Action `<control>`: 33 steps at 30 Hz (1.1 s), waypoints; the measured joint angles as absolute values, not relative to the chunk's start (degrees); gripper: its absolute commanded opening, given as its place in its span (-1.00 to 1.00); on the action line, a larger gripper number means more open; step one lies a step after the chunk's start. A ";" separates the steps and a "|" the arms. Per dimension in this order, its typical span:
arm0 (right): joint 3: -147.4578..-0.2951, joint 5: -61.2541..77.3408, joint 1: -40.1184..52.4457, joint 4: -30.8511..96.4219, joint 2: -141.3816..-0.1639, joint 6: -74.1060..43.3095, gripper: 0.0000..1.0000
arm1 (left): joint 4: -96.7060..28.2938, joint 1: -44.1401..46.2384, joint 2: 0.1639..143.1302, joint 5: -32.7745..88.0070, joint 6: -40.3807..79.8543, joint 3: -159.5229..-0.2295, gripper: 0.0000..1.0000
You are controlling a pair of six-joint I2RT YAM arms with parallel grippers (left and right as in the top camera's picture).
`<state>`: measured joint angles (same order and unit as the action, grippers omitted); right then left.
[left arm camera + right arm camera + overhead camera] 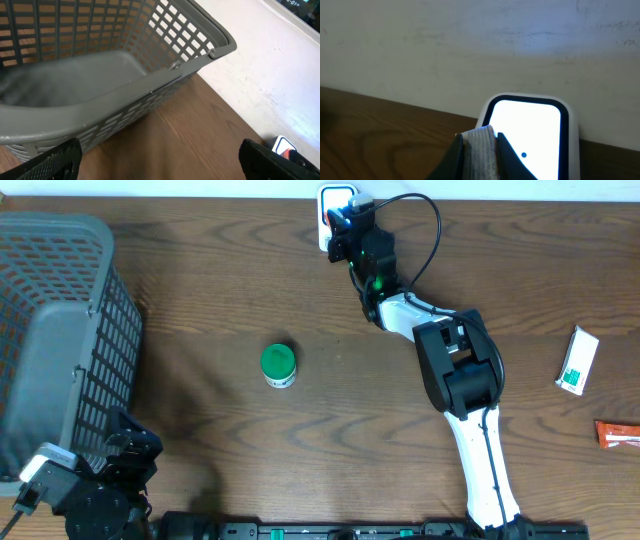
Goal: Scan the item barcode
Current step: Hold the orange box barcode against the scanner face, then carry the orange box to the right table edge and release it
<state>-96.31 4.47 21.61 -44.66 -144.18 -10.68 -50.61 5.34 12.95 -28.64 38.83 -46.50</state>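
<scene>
My right gripper (480, 152) is shut on the item (481, 147), a thin flat packet seen edge-on with a pale ribbed edge, pinched between the two dark fingers (454, 161). It is held right in front of the scanner (527, 127), a white-framed device with a glowing white window that stands against the back wall. In the overhead view the right gripper (345, 225) reaches to the scanner (338, 198) at the table's far edge, with a reddish bit of the item (335, 220) showing. My left gripper (160, 162) is wide open and holds nothing, high over the wood beside the basket.
A grey slatted basket (55, 330) fills the left side, seen close in the left wrist view (100, 90). A green-lidded jar (278, 365) stands mid-table. A white and green box (577, 360) and an orange packet (617, 434) lie at the right edge.
</scene>
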 measured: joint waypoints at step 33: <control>-97.36 -32.77 -15.70 45.28 -104.42 10.57 -0.98 | -50.61 5.34 12.95 -28.64 38.83 -46.41 0.96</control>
